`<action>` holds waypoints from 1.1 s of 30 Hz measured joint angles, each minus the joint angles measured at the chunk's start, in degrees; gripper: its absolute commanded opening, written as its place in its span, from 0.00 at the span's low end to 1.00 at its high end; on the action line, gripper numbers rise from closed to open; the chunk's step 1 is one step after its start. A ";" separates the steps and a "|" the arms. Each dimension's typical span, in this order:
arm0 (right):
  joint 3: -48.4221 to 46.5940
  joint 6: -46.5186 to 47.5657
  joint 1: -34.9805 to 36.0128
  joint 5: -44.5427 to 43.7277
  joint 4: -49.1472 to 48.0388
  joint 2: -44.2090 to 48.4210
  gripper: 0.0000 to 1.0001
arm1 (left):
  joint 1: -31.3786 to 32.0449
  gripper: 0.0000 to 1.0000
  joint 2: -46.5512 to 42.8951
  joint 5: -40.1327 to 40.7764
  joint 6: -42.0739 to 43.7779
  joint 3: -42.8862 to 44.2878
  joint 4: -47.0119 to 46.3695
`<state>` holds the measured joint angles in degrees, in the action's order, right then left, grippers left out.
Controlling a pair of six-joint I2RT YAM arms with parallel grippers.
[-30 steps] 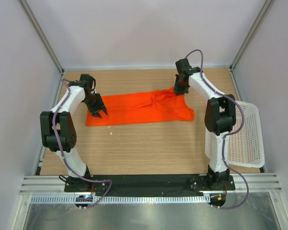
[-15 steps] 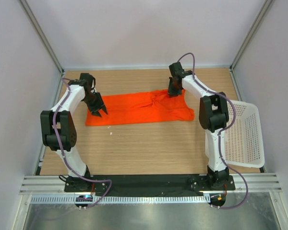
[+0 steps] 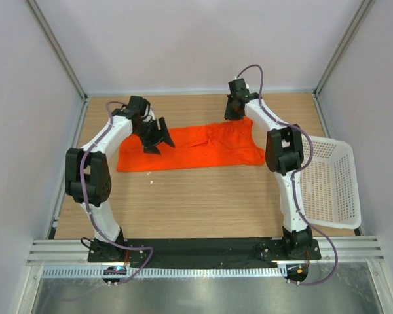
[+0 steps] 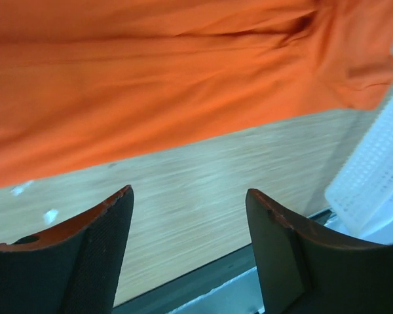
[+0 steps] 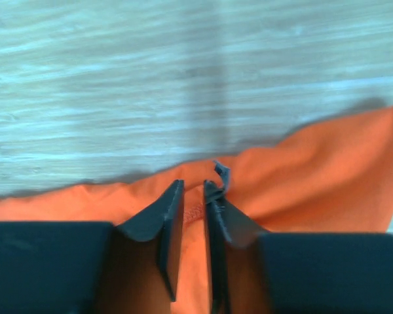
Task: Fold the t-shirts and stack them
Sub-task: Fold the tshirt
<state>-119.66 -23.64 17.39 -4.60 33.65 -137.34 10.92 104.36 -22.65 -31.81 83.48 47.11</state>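
The orange-red t-shirt [image 3: 196, 147] lies flat on the wooden table [image 3: 203, 203], in its far half. It is spread as a long band running from near the left edge towards the right edge, already narrowed into a strip, with rumpled creases around its middle. The white lattice basket [image 3: 334, 190] sits at the right edge, just beside the shirt's right end but not touching it.

The left gripper [image 3: 158, 136] hovers over the left part of the band. In the wrist view its two fingers [image 4: 98, 248] stand wide apart with nothing between them, and bare wood and the shirt's near edge show below. The right gripper [image 3: 236, 112] is down at the shirt's far edge, towards the far right corner. Its fingers [image 5: 167, 222] are drawn almost together, with only a slim gap in which the stitched hem shows. I cannot tell whether they truly pinch the cloth.

The step in hand looks like a fold not yet made, with each arm taking a place along the far edge. The next move likely calls for the left gripper to come down and close on that edge. Both arms would then lift evenly and carry the thin fabric over, since a lopsided pull would bunch the soft cloth.
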 measured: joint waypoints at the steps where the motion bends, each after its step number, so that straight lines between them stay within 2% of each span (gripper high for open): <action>1: -0.96 0.13 -0.15 0.20 0.35 -0.26 0.30 | 1.11 0.72 0.55 -0.74 -0.79 0.66 -1.16; 5: -4.57 0.76 -0.55 0.90 1.90 -0.52 0.50 | 6.88 0.68 6.82 -1.31 -2.47 8.24 -7.34; 8: -4.09 1.18 -1.11 2.03 2.67 0.50 0.53 | 9.88 0.65 12.26 -0.70 -4.09 13.79 -12.02; 13: 0.52 2.08 -3.54 6.62 3.15 2.93 0.50 | 12.85 0.62 21.20 0.79 -7.43 19.52 -18.12; 17: 4.31 2.82 -6.21 11.15 2.38 4.00 0.40 | 13.88 0.60 27.34 2.43 -9.31 23.58 -19.87; 19: 5.92 3.04 -7.39 13.22 1.73 4.13 0.38 | 14.12 0.56 28.87 3.13 -10.29 24.39 -20.31; 24: 8.81 3.19 -8.44 17.11 0.17 4.35 0.38 | 14.43 0.54 30.99 3.41 -12.37 26.93 -21.70; 33: 11.02 2.16 -8.15 20.81 -2.93 4.57 0.39 | 15.45 0.59 33.53 2.51 -14.71 29.88 -24.68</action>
<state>-108.64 -21.47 9.23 16.21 30.72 -132.77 26.37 137.88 -20.14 -46.52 113.36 22.44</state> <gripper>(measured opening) 0.388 0.585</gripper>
